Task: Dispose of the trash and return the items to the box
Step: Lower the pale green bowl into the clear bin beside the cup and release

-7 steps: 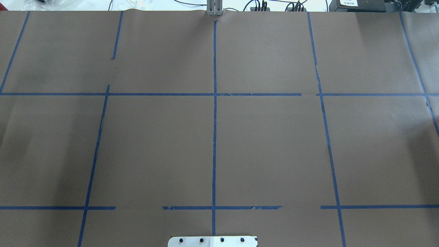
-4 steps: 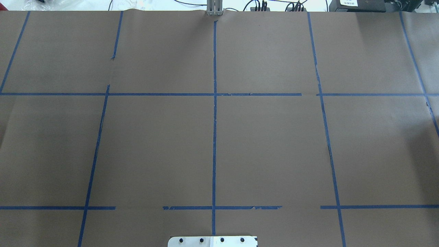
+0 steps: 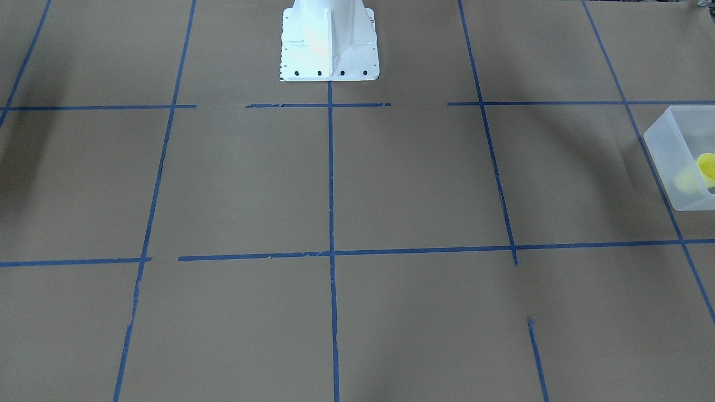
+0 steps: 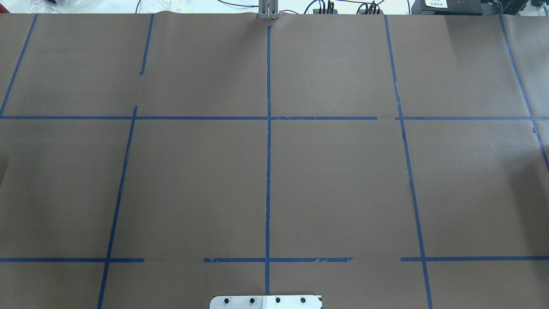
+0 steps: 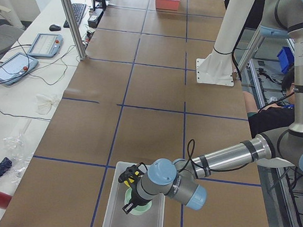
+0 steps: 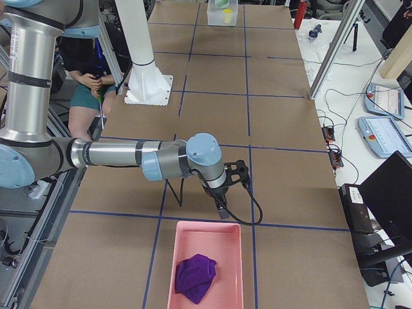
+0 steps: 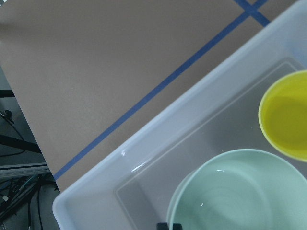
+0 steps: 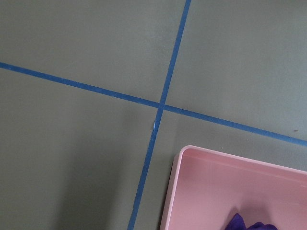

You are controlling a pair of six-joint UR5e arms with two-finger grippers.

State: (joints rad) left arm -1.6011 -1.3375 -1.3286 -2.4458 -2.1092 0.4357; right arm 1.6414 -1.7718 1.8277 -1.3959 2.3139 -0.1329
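The frosted white box (image 7: pixel 144 158) holds the yellow cup (image 7: pixel 285 115). In the exterior left view my left gripper (image 5: pixel 129 203) holds the pale mint-green bowl by its rim, over the box (image 5: pixel 113 216). The box (image 3: pixel 665 151) with the cup (image 3: pixel 706 167) also shows at the front-facing view's right edge. My right gripper (image 6: pixel 222 211) hovers just beyond the far rim of a pink tray (image 6: pixel 183 244); I cannot tell its state.
The pink tray holds a crumpled purple item (image 6: pixel 196 278); its corner shows in the right wrist view (image 8: pixel 192 191). The robot's white base (image 3: pixel 328 50) stands at mid table. Brown paper with blue tape lines (image 4: pixel 268 171) covers the table.
Faint shadows at the left edge of the overhead view have changed. Nothing else in that view has changed.
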